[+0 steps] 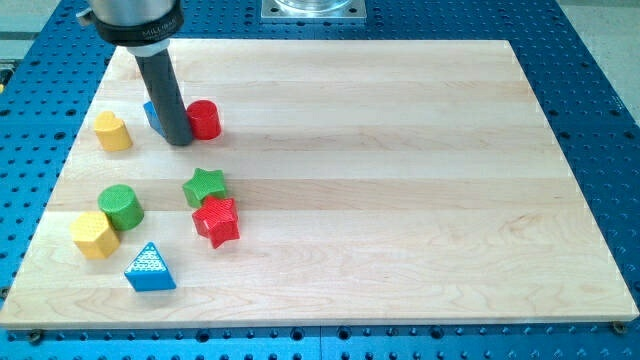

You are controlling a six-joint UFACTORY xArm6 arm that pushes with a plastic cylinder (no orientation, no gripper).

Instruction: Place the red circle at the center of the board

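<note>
Tip (180, 141) touching red circle (204, 119) on its left, blue block (153, 115) behind rod, far upper-left of tabletop (400, 180); no fingers on rig; off-ctr push risks circle slipping round tip, drifting off line.

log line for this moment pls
tip touching left side of red circle | blue block behind rod | circle far left of board centre | not placed

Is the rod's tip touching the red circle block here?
Cannot tell. In the camera view my tip sits directly against the left edge of the red circle block; no gap shows, but overlap could hide one.
</note>
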